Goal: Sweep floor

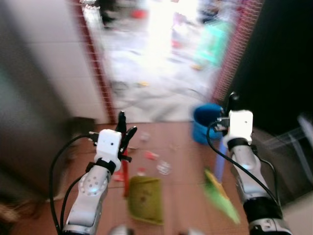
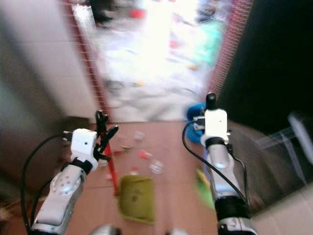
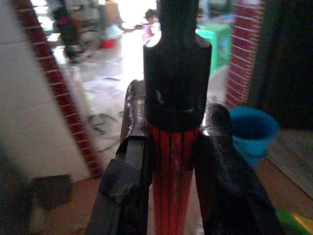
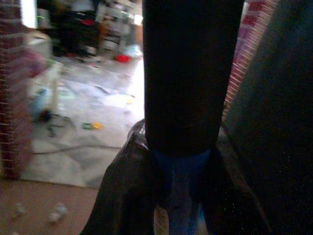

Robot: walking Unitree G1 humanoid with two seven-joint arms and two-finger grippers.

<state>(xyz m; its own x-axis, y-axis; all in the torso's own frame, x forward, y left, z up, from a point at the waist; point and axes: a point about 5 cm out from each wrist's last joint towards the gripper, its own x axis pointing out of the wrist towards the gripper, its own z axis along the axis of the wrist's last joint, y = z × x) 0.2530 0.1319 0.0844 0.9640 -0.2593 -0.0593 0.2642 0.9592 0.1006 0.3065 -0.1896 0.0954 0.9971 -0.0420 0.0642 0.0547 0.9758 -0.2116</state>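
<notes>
Two arms reach forward in the blurred head views over a reddish tile floor (image 1: 181, 191). The left gripper (image 1: 123, 131) clasps the red handle (image 1: 125, 176) of a green dustpan (image 1: 145, 199) that rests on the floor just ahead of the robot. The right gripper (image 1: 232, 104) grips a blue broom handle (image 1: 220, 161) whose green bristles (image 1: 221, 197) lie on the tiles to the right of the dustpan. Scraps of litter (image 1: 157, 161) lie scattered between the dustpan and a blue bucket (image 1: 205, 122), which stands at a brick-edged doorway (image 1: 98, 68). In the left wrist view both fingers (image 3: 128, 186) press against the red handle (image 3: 173, 181) below its black cap (image 3: 177, 68), the bucket (image 3: 252, 128) beyond. In the right wrist view the fingers (image 4: 124, 196) close on the blue handle (image 4: 185, 196) under a black grip (image 4: 188, 73).
</notes>
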